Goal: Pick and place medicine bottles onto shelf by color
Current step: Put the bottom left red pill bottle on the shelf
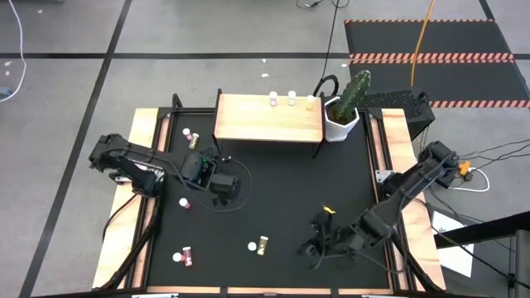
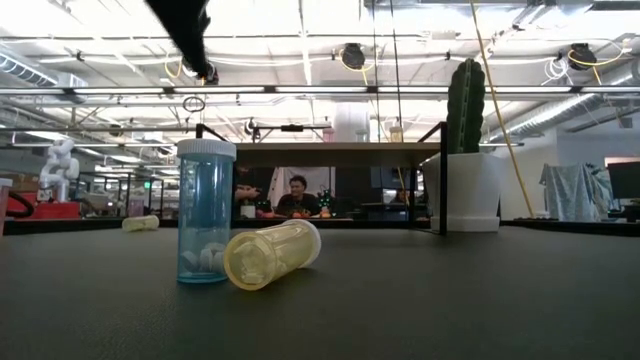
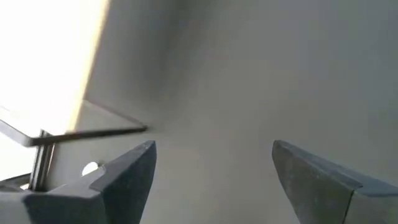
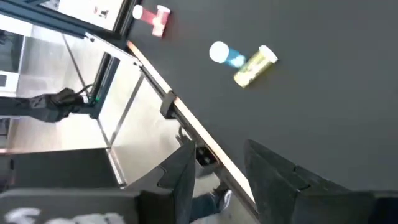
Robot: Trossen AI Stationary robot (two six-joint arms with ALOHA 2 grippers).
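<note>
Low view: teal bottle (image 2: pixel 204 212) upright, yellow bottle (image 2: pixel 272 254) lying against it.

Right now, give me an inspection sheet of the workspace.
Surface: black table top, bare in the middle.
Job's things: three bottles on the shelf; teal bottle upright touching a lying yellow bottle; pink bottles loose at left.
Clutter: cactus pot beside the shelf.
End effectors: left end effector open, empty; right end effector empty, partly open.
Cables: orange cable on the floor.
Surroundings: a seated person behind.
</note>
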